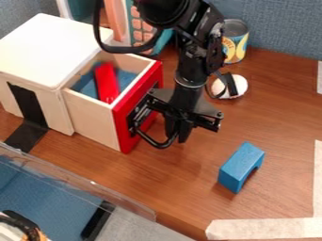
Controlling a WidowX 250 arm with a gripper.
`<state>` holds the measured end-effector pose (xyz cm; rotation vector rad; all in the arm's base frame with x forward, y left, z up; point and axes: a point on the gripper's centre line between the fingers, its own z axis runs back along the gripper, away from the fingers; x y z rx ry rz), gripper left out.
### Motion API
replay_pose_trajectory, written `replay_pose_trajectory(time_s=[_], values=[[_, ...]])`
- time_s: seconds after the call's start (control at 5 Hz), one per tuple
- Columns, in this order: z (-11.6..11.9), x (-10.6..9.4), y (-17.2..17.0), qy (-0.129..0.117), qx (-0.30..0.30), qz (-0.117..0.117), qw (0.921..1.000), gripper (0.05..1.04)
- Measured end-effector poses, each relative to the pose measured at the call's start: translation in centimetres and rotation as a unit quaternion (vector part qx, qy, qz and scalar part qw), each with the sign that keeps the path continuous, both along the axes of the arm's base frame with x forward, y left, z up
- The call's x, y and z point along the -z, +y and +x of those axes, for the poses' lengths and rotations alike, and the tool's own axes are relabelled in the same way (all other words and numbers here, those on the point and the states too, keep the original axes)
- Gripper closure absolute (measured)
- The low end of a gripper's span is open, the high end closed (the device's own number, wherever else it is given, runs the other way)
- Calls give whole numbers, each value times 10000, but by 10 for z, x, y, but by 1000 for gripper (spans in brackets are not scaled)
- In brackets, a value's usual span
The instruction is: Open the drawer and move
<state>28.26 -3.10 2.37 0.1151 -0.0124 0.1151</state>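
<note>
I find the drawer (93, 120) open, projecting from the white-topped cabinet (50, 49), with a red block (107, 82) inside. My gripper (177, 136) hangs at its red front; I cannot tell its opening or whether it grips anything. A blue block (237, 164) stands apart on the table (189, 188).

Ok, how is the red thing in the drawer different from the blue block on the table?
The red thing is long and narrow, while the blue block is chunkier. The blue block has a curved cut-out in one side; I see none on the red thing. The red thing lies inside the open drawer, while the blue block sits out on the table. Both are one plain colour.
</note>
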Motion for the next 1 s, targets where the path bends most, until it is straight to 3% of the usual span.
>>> replay_pose_trajectory(time_s=[0.2, 1.0], values=[[-2, -1, -3, 95, -19, -94, 9999, 932], [1, -14, -16, 84, -152, -337, 9993, 932]])
